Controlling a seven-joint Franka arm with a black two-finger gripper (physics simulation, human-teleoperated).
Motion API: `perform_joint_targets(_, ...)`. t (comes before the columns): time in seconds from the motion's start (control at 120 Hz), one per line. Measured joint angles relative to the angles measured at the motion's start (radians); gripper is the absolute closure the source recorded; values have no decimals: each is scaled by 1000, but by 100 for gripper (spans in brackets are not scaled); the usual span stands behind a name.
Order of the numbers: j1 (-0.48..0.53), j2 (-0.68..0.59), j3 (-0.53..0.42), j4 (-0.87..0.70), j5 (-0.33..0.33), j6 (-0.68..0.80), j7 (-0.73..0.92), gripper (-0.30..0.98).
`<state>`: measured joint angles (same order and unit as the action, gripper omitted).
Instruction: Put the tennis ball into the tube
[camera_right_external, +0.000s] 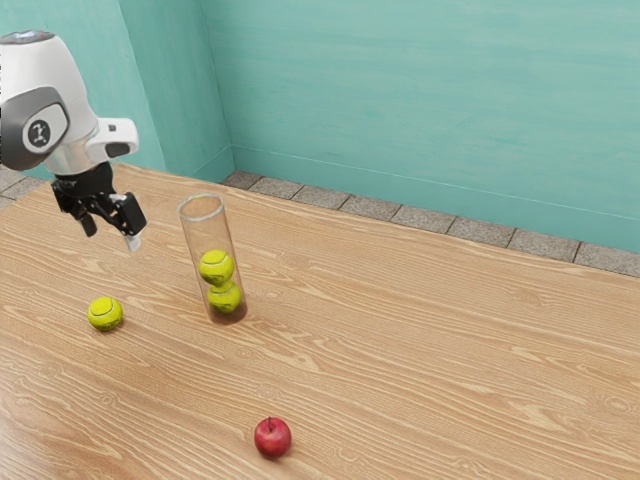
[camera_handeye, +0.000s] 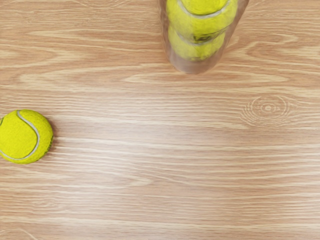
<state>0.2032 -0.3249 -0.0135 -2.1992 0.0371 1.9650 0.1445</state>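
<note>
- The black gripper (camera_right_external: 112, 238) is above the table (camera_right_external: 420, 350), toward the exterior view's left, with its jaws set wide apart and nothing between them.
- The loose tennis ball (camera_right_external: 105, 314) lies on the wood at the exterior view's left, lower than the gripper and apart from it.
- The clear tube (camera_right_external: 205, 235) stands upright on the table, to the exterior view's right of the loose ball, with its round mouth facing up.
- Inside the tube, the lower ball (camera_right_external: 224, 297) sits near the base and the upper ball (camera_right_external: 216, 267) rests on it, touching.
- In the wrist view, the loose ball and the tube lie well apart, with bare wood grain between them.
- The red apple (camera_right_external: 272, 437) sits at the near side of the exterior view, closer to the camera than the tube and the loose ball, touching neither.
- The white arm (camera_right_external: 75, 80) comes in from the exterior view's upper left.
- At the far side, beyond the table, run grey floor tiles (camera_right_external: 400, 217) and a teal wall (camera_right_external: 400, 100).
</note>
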Motion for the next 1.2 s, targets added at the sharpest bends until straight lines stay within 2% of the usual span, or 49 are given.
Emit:
perform_joint_targets(0.3,83,115,0,-69,2,167,73,0)
perform_joint_targets(0.642,191,234,1,-78,-2,271,127,0)
perform_joint_targets(1.2,265,512,2,65,-12,364,198,0)
